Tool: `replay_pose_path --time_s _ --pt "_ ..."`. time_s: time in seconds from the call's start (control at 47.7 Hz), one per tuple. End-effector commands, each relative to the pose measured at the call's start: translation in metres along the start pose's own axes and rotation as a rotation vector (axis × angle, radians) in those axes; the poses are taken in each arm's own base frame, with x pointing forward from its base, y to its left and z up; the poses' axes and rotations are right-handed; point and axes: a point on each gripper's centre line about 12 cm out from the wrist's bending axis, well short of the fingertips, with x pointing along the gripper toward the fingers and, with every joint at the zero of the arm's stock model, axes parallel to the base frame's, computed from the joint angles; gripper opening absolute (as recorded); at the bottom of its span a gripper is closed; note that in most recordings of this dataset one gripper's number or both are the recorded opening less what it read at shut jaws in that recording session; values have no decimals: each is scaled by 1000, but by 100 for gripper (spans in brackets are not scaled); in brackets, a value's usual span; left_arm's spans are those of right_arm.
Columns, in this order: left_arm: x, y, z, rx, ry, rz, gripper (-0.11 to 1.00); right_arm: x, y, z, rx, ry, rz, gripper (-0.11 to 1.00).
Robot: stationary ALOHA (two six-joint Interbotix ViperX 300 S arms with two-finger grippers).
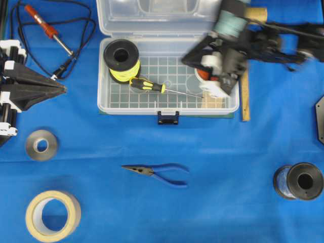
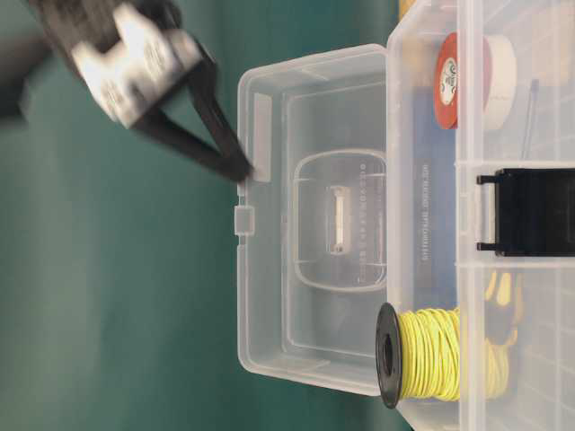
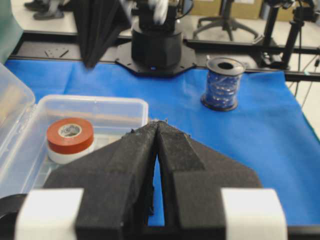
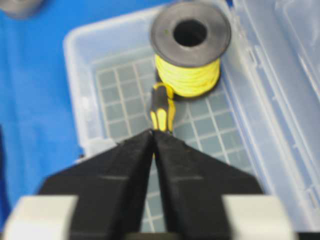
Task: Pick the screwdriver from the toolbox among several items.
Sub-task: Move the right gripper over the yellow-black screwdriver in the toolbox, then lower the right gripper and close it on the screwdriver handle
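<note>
The screwdriver [image 1: 147, 84], with a black-and-yellow handle and a thin silver shaft, lies on the grid floor of the clear toolbox [image 1: 103, 96], its handle against a yellow wire spool [image 1: 121, 58]. In the right wrist view the handle [image 4: 162, 107] shows just beyond my fingertips. My right gripper [image 1: 186, 57] is shut and empty, blurred, above the toolbox's right half; it also shows in the right wrist view [image 4: 152, 132] and the table-level view [image 2: 241, 171]. My left gripper [image 1: 63, 90] is shut and empty at the left table edge; it also shows in the left wrist view [image 3: 157, 123].
A red tape roll [image 3: 70, 135] on a white roll sits in the toolbox's right end. The lid [image 2: 314, 224] stands open behind. Outside lie blue pliers [image 1: 157, 173], an orange soldering iron [image 1: 48, 30] with cord, two tape rolls [image 1: 41, 145] [image 1: 53, 215], a blue wire spool [image 1: 298, 180] and a wooden mallet [image 1: 245, 98].
</note>
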Motion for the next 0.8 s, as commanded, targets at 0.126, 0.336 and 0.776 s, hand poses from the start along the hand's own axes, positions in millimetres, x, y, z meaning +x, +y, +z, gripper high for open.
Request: replay_pose_path --time_s 0.126,0.336,0.776 --pt "2 5 3 3 -10 23 0 58 -6 8 10 149 -51 61" --pt "2 5 2 5 -10 26 0 111 -17 -7 19 250 -87 71" --pt "1 5 0 5 -4 27 0 162 -33 -38 32 382 -127 67"
